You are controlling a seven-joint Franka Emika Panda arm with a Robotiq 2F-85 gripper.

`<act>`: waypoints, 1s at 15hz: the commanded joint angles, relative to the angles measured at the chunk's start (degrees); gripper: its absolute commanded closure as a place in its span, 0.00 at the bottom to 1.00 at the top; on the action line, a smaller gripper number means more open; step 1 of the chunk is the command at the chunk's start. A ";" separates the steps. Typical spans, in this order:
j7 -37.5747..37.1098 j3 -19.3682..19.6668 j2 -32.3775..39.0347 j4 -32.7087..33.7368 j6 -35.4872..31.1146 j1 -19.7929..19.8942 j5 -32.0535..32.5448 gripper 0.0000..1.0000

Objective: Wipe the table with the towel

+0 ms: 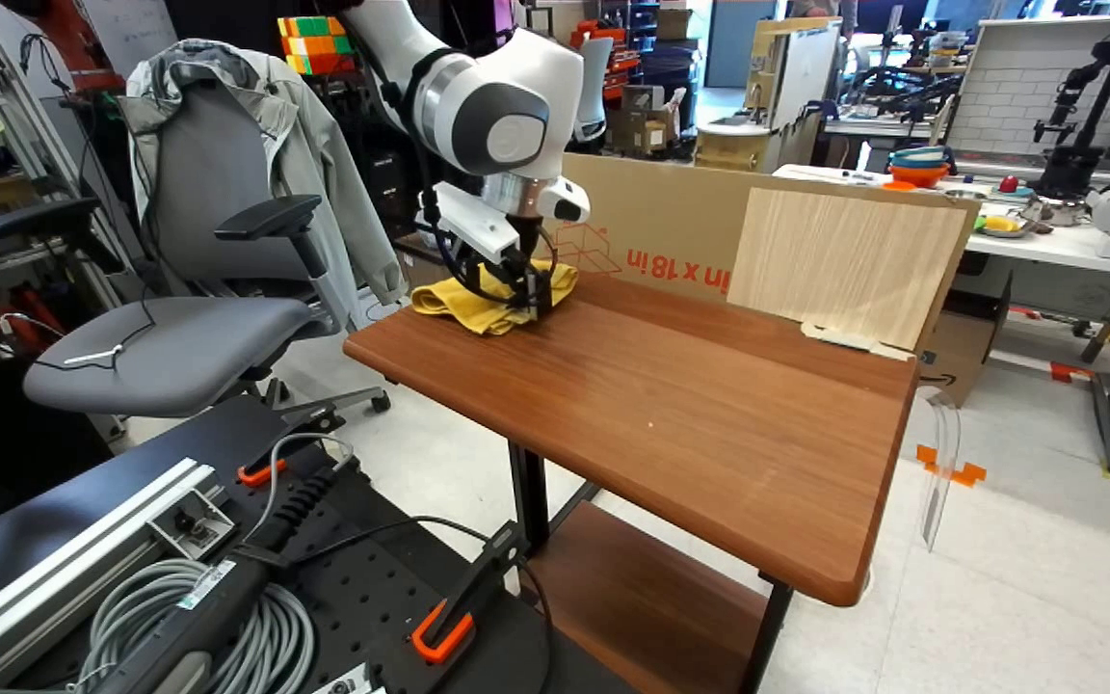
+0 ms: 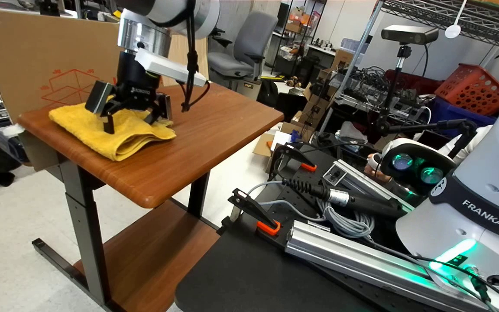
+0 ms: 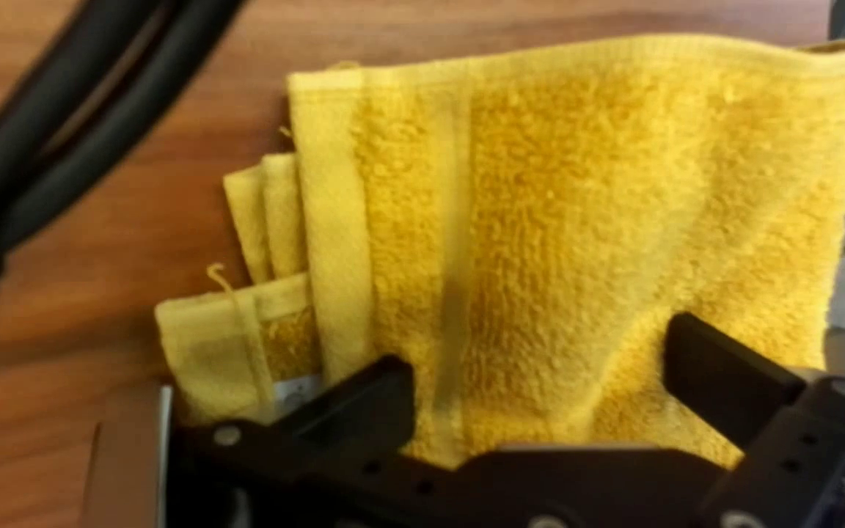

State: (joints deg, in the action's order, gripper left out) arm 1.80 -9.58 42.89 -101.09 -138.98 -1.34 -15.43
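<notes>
Right under the hand (image 3: pixel 538 345), the yellow towel (image 3: pixel 576 183) lies folded on the surface (image 1: pixel 690 414); the fingers (image 3: pixel 730 381) stand wide apart over it, nothing gripped, presumably so closing would pinch a fold for wiping. Farther, behind the hand in both exterior views, upright cardboard (image 1: pixel 661 207) stands along the surface's edge, perhaps as a backdrop.

By a short edge of the tabletop (image 1: pixel 690 414), the terry towel (image 3: pixel 576 183) is rough looped cloth with flatter woven hems. The tabletop itself looks like smooth grained wood, softly glossy along its rounded rim. The cardboard panel (image 1: pixel 666 207) at its long edge is matt, as is the pale wood-grained board (image 1: pixel 834 260) there. The gripper (image 3: pixel 540 348) has smooth, dull fingers (image 3: pixel 364 411); the wrist collar (image 2: pixel 139 34) above is shiny metal.
</notes>
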 commanded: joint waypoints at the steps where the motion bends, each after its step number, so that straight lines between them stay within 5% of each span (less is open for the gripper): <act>1: -1.92 1.36 7.53 9.05 -2.28 1.12 -1.36 0.00; 8: -4.51 10.37 5.78 8.86 -6.02 7.93 0.15 0.00; 15: -4.61 14.37 3.15 1.66 -5.62 14.44 0.83 0.00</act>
State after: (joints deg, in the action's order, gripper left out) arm -2.01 3.68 46.90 -94.05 -144.10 12.44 -15.73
